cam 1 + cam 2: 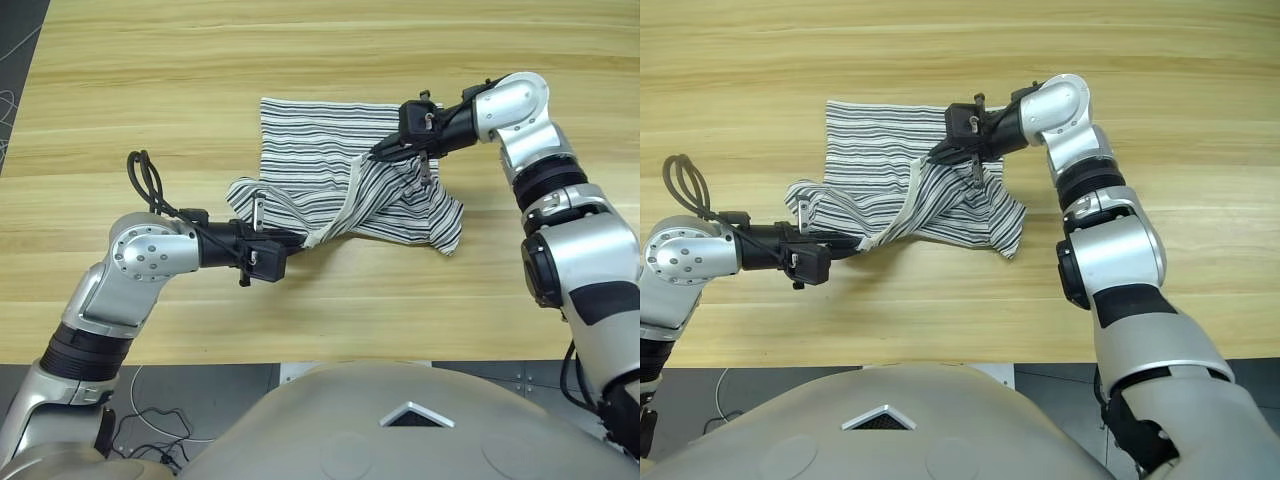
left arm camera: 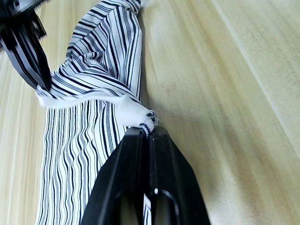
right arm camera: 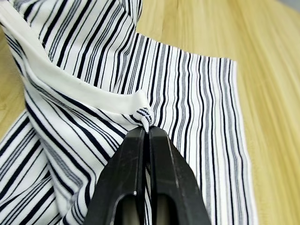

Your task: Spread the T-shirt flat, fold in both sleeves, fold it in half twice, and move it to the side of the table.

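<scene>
Black-and-white striped, the T-shirt (image 1: pixel 310 140) lay near the middle of the pale wooden table (image 1: pixel 150 80), only partly flat. Its far portion rested smooth on the wood, with a straight far edge and a square far-left corner. The near portion was bunched and twisted into a ridge that ran diagonally from near-left to far-right.

A white band (image 1: pixel 345 205) at the garment's edge ran taut along that ridge between the two grippers. The left gripper (image 1: pixel 300 238) sat at the ridge's near-left end, low over the table, with its jaws pressed together on the band. In the left wrist view a small tuft of striped and white cloth poked out from between the black fingers (image 2: pixel 164 154).

The right gripper (image 1: pixel 378 152) was at the far-right end, above the shirt's right side. Its jaws were likewise closed tight on the band, and the right wrist view showed a pinch of fabric caught at the tips.

To the robot's right of the ridge, a loose flap (image 1: pixel 440 220) of the shirt spread onto the table toward the near side. On the left, a crumpled fold (image 1: pixel 245 190) sat just beside the left gripper.
</scene>
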Robot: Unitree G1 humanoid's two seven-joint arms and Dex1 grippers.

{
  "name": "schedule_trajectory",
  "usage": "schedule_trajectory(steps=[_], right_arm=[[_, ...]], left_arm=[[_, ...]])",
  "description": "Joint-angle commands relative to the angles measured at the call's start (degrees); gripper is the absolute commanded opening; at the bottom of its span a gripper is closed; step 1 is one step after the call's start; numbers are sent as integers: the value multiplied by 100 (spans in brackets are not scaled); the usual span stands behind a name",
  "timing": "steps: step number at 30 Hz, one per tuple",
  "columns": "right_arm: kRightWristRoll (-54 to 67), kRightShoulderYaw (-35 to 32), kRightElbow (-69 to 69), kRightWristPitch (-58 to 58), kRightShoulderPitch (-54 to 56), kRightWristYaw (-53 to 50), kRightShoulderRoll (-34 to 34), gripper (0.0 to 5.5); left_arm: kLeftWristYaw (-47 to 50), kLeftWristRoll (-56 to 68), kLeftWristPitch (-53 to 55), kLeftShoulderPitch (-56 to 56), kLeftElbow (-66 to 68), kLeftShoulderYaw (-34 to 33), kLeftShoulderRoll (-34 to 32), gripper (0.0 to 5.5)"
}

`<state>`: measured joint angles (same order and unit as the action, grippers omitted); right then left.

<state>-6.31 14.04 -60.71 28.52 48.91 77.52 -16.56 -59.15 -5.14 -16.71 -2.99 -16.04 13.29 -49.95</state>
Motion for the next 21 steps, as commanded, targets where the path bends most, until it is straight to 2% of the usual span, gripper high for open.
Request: schedule_trajectory(steps=[1, 5, 7, 14, 17, 21], right_arm=[[535, -153, 1203, -192, -702, 516, -453, 12], [1180, -113, 3144, -917, -1904, 899, -928, 12], [1686, -121, 4420, -1695, -2573, 1157, -1375, 12], [3646, -143, 8450, -4471, -4559, 1475, -3350, 12], [3898, -177, 8997, -4944, -4915, 1380, -3632, 12], [3584, 16, 9168, -4986, -5355, 1276, -3935, 12]], left_arm=[[153, 100, 32, 162, 42, -226, -7, 10], [143, 304, 240, 170, 128, -432, -76, 10], [90, 355, 361, 52, 132, -484, -151, 10], [-84, 864, 941, -1963, -1438, -1341, -659, 10], [-178, 826, 1049, -2757, -1890, -1431, -802, 10], [-357, 928, 1347, -3117, -2504, -1567, -1009, 10]])
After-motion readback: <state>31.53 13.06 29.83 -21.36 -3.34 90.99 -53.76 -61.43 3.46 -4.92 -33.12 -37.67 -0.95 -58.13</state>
